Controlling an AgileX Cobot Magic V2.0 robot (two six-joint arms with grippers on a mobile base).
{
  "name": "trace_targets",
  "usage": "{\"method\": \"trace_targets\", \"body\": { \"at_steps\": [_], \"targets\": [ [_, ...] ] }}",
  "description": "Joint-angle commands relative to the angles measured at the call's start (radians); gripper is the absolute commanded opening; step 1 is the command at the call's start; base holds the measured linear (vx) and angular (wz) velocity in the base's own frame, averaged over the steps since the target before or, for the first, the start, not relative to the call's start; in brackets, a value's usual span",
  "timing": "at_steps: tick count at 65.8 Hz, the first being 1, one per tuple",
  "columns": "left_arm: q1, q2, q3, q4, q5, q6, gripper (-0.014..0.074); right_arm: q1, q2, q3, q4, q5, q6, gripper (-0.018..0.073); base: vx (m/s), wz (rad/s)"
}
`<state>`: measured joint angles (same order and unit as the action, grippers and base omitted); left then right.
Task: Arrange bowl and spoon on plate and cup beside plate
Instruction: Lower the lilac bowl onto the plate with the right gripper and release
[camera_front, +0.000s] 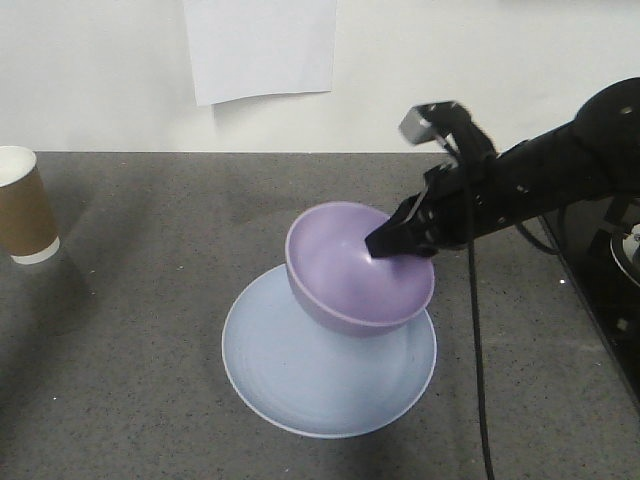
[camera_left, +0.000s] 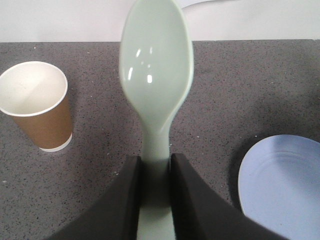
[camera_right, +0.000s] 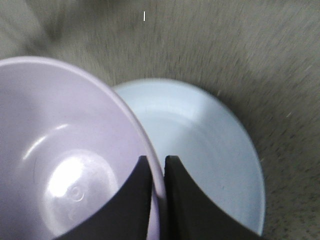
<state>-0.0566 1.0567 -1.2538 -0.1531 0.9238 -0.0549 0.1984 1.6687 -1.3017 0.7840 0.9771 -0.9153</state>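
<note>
Two grippers were busy: the right gripper (camera_front: 392, 243) pinched the bowl (camera_front: 350, 275) rim above the plate (camera_front: 300, 390), the left gripper (camera_left: 155, 172) clamped the spoon (camera_left: 156, 65) near the cup (camera_left: 37, 105).

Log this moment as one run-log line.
right claw: shut on purple bowl rim, over blue plate | left claw: shut on mint spoon | paper cup: upright, apart

We see a dark grey speckled tabletop (camera_front: 150, 330). At 12 o'clock, a white wall (camera_front: 90, 70) carries a white paper sheet (camera_front: 260, 45).
</note>
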Motion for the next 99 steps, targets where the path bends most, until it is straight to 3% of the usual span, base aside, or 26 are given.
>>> {"method": "trace_targets", "body": {
  "at_steps": [1,11,21,45,59,72,82,92,99],
  "targets": [
    [-0.005,-0.019,-0.024,-0.017,-0.059,-0.003,-0.0006,0.039,-0.003,-0.034,-0.045,-0.033,0.000,0.0005,0.00,0.00],
    [-0.005,-0.019,-0.024,-0.017,-0.059,-0.003,-0.0006,0.094,0.034,-0.034,-0.196,-0.060,0.053,0.0020,0.00,0.00],
    [-0.005,-0.019,-0.024,-0.017,-0.059,-0.003,-0.0006,0.128,0.039,-0.034,-0.281,-0.087,0.079,0.0081,0.00,0.00],
    [-0.005,-0.019,-0.024,-0.017,-0.054,-0.003,-0.0006,0.126,0.029,-0.063,-0.279,-0.138,0.098,0.0420,0.00,0.00],
    [-0.005,-0.019,-0.024,-0.017,-0.057,-0.003,-0.0006,0.126,-0.032,-0.168,-0.300,-0.132,0.177,0.0463,0.00,0.00],
    [-0.005,-0.019,-0.024,-0.040,-0.056,-0.003,-0.0006,0.103,-0.175,-0.245,-0.367,-0.119,0.281,0.0400,0.00,0.00],
    [-0.005,-0.018,-0.024,-0.099,-0.056,0.039,-0.0006,0.023,-0.350,-0.247,-0.378,-0.149,0.281,0.0214,0.00,0.00],
    [-0.005,-0.010,-0.024,-0.233,-0.058,0.136,-0.0006,-0.083,-0.535,-0.247,-0.382,-0.137,0.269,-0.0017,0.00,0.00],
    [-0.005,0.010,-0.024,-0.359,-0.042,0.229,-0.0006,-0.146,-0.658,-0.247,-0.384,-0.098,0.270,-0.0010,0.00,0.00]
  ]
}}
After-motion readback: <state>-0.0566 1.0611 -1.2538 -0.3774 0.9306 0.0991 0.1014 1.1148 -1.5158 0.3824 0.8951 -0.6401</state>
